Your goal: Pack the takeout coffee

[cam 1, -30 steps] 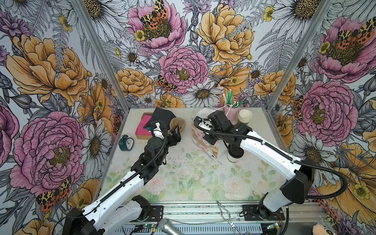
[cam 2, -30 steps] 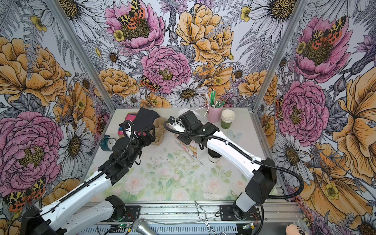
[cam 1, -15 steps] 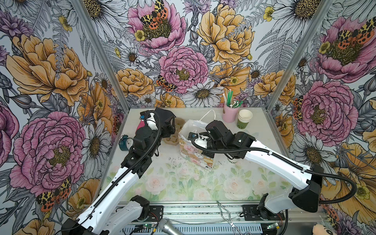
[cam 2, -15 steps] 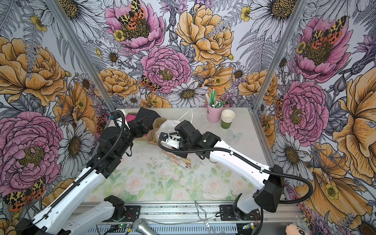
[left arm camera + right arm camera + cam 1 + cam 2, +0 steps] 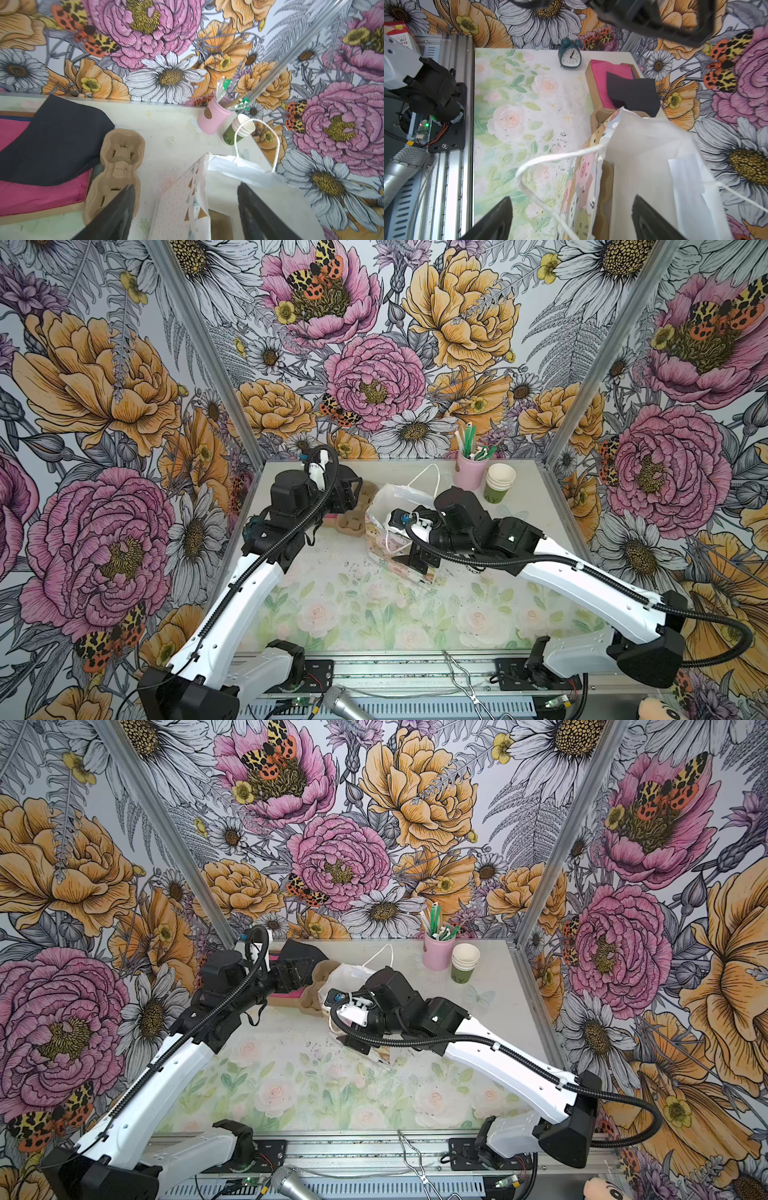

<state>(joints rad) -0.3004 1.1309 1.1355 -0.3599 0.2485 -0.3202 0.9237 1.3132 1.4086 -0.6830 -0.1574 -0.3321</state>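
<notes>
Mid-table, both claws are spread: the right gripper (image 5: 571, 198) straddles the paper gift bag's (image 5: 643, 145) rim and cord handle (image 5: 550, 160), the left gripper (image 5: 185, 186) hovers over the 2-cup pulp carrier (image 5: 122, 149); the takeout coffee is hidden.

The right gripper (image 5: 572, 218), shut a second ago, now stands wide-jawed nearer 6 o'clock, astride the printed wall of the paper bag (image 5: 643, 149). The bag lies shifted toward 9 o'clock; the left gripper (image 5: 185, 209) sits slightly nearer 12 o'clock.
</notes>
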